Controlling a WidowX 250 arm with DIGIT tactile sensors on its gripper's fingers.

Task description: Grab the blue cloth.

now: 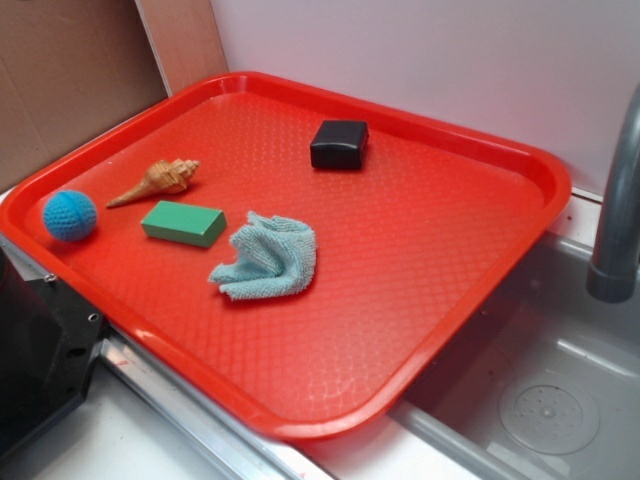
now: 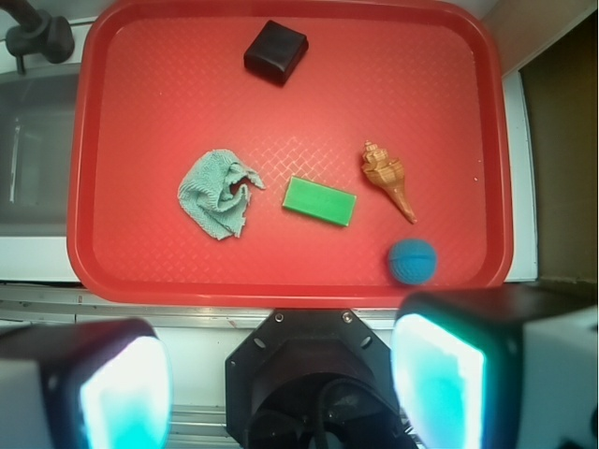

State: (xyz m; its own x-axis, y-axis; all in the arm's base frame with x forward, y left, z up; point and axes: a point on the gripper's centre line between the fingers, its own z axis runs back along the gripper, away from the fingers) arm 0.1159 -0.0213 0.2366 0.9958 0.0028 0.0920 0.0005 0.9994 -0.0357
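Exterior view. A red plastic tray (image 1: pixel 480 300) with a fine diamond-embossed floor and a raised, rounded rim sits partly over a grey sink basin (image 1: pixel 560 390). The blue cloth (image 1: pixel 267 259), a pale aqua terry rag with fuzzy pile and crumpled folds, lies on the tray floor slightly left of centre, just beside a green block (image 1: pixel 183 222), a smooth rectangular slab with crisp edges. Farther left are a tan spiral seashell (image 1: pixel 158 181), ridged and tapering to a point, and a round blue knitted ball (image 1: pixel 69 215) near the left rim. A glossy black box (image 1: pixel 339 144) with rounded corners rests apart toward the back. The right half and front of the tray floor lie bare. A grey faucet pipe (image 1: pixel 618 210) rises at the right edge. The claw is out of sight here.

Wrist view. Seen from above, the cloth (image 2: pixel 218 193) lies left of centre, with bare tray (image 2: pixel 150 112) floor on its left, far and near sides and the green block (image 2: pixel 319 200) close on its right. Seashell (image 2: pixel 387 178) and ball (image 2: pixel 413 260) lie farther right; the black box (image 2: pixel 276 50) sits near the far rim. The gripper (image 2: pixel 281 374) hangs outside the tray's near rim, its two pale fingers (image 2: pixel 122 388) spread wide with nothing between them.
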